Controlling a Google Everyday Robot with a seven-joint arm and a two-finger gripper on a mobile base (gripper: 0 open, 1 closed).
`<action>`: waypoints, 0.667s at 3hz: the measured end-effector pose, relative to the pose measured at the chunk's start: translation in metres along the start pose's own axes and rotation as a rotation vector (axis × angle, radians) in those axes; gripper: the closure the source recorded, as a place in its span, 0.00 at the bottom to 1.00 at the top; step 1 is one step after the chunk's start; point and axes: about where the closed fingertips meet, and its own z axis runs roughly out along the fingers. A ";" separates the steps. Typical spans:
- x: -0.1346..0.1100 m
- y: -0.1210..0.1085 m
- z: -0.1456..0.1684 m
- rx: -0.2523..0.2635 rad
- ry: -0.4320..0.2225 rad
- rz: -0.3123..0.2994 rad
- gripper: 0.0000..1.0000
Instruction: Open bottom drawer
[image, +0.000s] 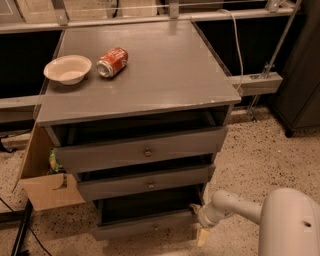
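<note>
The grey cabinet has three drawers, all standing partly out. The bottom drawer (142, 226) has the thinnest front, low near the floor, with a small round knob (155, 228) at its centre and a dark gap above it. My gripper (198, 222) is at the right end of that drawer front, close to the floor, on a white arm (235, 207) that reaches in from the lower right. Whether it touches the front or holds it does not show. The mid drawer (147, 182) and the top drawer (142, 150) sit above.
A white bowl (68, 69) and a red can (112, 62) lying on its side are on the cabinet top (165, 75). An open cardboard box (47, 187) stands at the cabinet's left. The speckled floor (250, 155) spreads to the right, with a dark cabinet (302, 85) at far right.
</note>
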 end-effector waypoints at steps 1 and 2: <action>0.005 0.015 -0.006 -0.017 -0.001 0.018 0.00; 0.007 0.026 -0.009 -0.033 -0.003 0.031 0.00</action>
